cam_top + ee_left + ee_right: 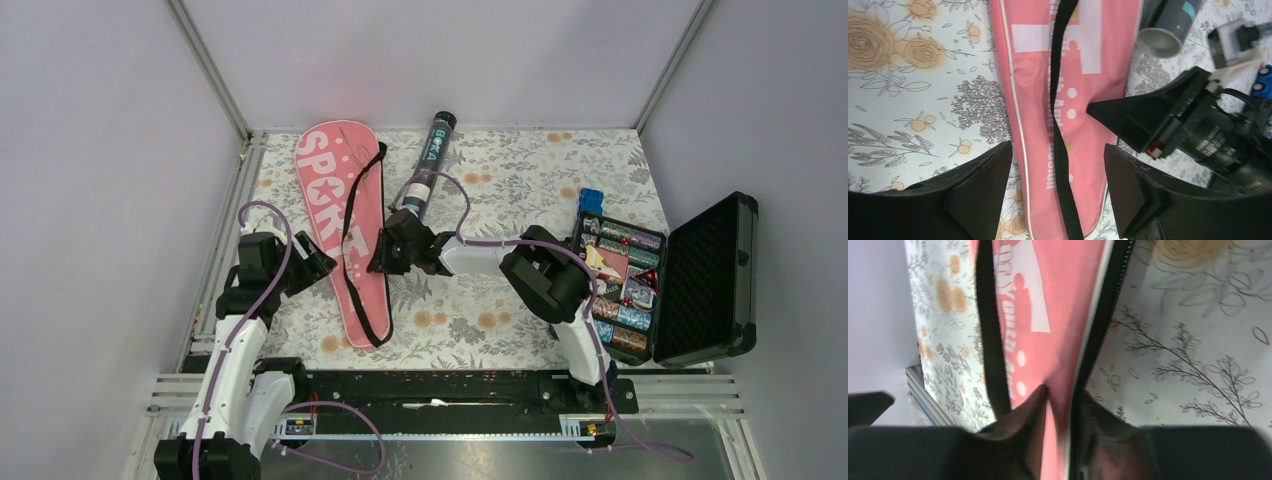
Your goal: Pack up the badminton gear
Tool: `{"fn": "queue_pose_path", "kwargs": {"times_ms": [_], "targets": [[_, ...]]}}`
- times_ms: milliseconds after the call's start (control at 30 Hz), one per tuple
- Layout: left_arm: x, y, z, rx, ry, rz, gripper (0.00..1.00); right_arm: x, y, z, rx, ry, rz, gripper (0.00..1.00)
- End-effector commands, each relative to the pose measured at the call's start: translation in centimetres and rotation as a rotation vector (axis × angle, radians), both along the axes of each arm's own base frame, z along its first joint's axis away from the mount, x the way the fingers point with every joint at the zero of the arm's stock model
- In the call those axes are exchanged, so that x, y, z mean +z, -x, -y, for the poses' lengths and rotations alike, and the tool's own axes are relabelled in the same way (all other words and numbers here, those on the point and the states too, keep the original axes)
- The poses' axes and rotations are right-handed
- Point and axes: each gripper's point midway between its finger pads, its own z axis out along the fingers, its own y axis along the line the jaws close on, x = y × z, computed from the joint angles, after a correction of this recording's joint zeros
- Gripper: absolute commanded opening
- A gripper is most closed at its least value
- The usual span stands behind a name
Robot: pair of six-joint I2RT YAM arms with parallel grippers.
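Right end effector [1064,402] is pinched narrow on the pink SPORT bag [335,190]. It grips the zip edge on the bag's right side, pink fabric between the fingers. Left end effector [1058,147] is wide, fingers hovering above the bag's left edge, nothing gripped.

Bag lies flat on the bench [500,300], wide end far, black strap [352,235] running along its top. Can't tell what's inside it.

Black tube [428,165] with teal print lies just right of the bag, tilted, near end close to the right arm's wrist. Contents not visible.

Black case [715,280] sits open at the right edge of the bench, lid swung out to the right, tray packed with patterned rolls [625,315]. Small blue toy [592,198] is at the case's far-left corner.
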Motion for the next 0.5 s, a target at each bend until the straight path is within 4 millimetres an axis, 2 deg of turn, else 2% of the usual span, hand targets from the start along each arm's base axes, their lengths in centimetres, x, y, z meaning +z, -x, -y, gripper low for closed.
{"fn": "queue_pose_path", "kwargs": {"times_ms": [0,67,167,233,367,467], "targets": [[0.9,-1.6,-2.1,0.085,-0.084,0.024,0.72,-1.3,0.8,-0.4,0.020,-0.007,-0.043,0.19],[0.8,-1.8,-2.6,0.098,-0.102,-0.012,0.73,0.8,0.3,-0.5,0.056,-0.021,0.032,0.01],[1.7,-2.5,-1.3,0.030,-0.058,0.002,0.74,5.4,-0.3,-0.4,0.152,-0.033,0.199,0.00],[2.5,-2.8,-0.8,0.013,-0.037,0.007,0.74,7.8,-0.3,0.4,0.209,0.001,0.281,0.00],[4.9,-3.7,-1.8,0.067,-0.062,0.047,0.75,11.1,0.4,3.6,0.300,0.119,0.410,0.00],[7.8,-4.7,-3.2,0.162,-0.090,0.111,0.76,12.9,1.2,5.7,0.404,0.204,0.526,0.00]]}}
